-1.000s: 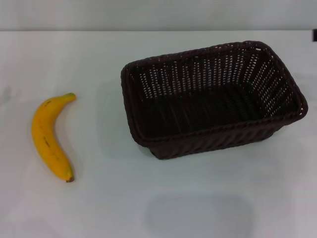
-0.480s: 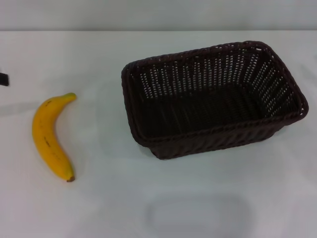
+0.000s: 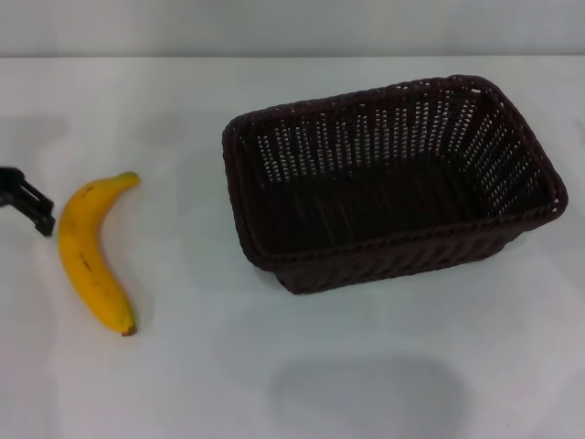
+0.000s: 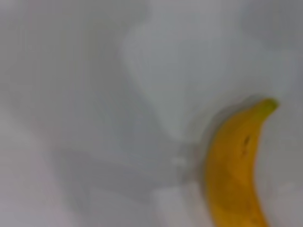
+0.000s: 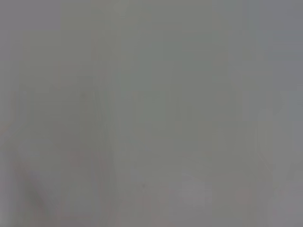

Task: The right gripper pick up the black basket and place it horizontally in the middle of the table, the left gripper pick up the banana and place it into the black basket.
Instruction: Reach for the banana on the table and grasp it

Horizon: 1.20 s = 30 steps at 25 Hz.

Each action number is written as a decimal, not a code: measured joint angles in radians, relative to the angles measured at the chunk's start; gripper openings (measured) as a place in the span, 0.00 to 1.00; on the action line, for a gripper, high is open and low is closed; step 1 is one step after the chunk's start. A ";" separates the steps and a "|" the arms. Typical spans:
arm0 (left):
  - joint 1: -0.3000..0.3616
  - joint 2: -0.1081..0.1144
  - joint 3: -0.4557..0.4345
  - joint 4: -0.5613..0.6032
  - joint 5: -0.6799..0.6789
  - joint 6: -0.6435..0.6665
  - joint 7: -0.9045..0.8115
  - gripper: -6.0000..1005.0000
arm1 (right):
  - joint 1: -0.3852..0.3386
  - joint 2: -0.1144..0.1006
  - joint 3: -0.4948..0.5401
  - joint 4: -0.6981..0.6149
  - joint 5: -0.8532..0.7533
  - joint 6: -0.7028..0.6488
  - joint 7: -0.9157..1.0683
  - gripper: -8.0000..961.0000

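The banana (image 3: 90, 251) lies on its side on the left part of the table (image 3: 183, 366), just where it lay half a second ago and a second ago; it has not shifted. What has changed is at its left: the left gripper (image 3: 27, 203), a mere dark sliver at the picture's edge half a second ago and absent a second ago, now reaches farther in over the table and stands just beside the banana's upper half, apart from it, not touching. Only a black angular piece of it shows, so whether its fingers are spread or pressed together cannot be told.

The banana is a single curved yellow fruit, its greenish stem pointing toward the far side and its dark tip toward the near edge, with a few small brown specks along its back. In the left wrist view the banana (image 4: 236, 170) appears blurred, stem end up, on white.

The black basket (image 3: 393, 183) sits upright, well apart to the banana's right, past the middle of the table, slightly askew, unchanged in place. Its dark woven sides are slotted, its rim thick and braided, and it holds nothing.

The right gripper does not show in any view.
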 joint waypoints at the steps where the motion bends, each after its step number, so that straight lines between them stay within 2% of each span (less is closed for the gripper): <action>1: -0.007 -0.012 0.000 -0.009 0.023 0.013 -0.005 0.77 | 0.003 0.000 0.002 0.014 0.001 -0.002 -0.009 0.70; 3: -0.016 -0.040 -0.002 -0.016 0.055 0.042 -0.019 0.77 | 0.007 0.000 0.004 0.042 0.006 -0.007 -0.027 0.70; 7: -0.018 -0.058 -0.005 -0.020 0.056 0.062 -0.040 0.77 | 0.008 0.000 0.005 0.067 0.011 -0.019 -0.048 0.70; 20: 0.020 -0.068 -0.007 -0.051 -0.030 0.185 -0.091 0.76 | 0.010 -0.001 -0.005 0.094 0.005 -0.059 -0.078 0.70; 30: 0.034 -0.082 -0.006 -0.088 -0.035 0.244 -0.089 0.76 | 0.010 -0.001 -0.009 0.116 0.002 -0.060 -0.099 0.70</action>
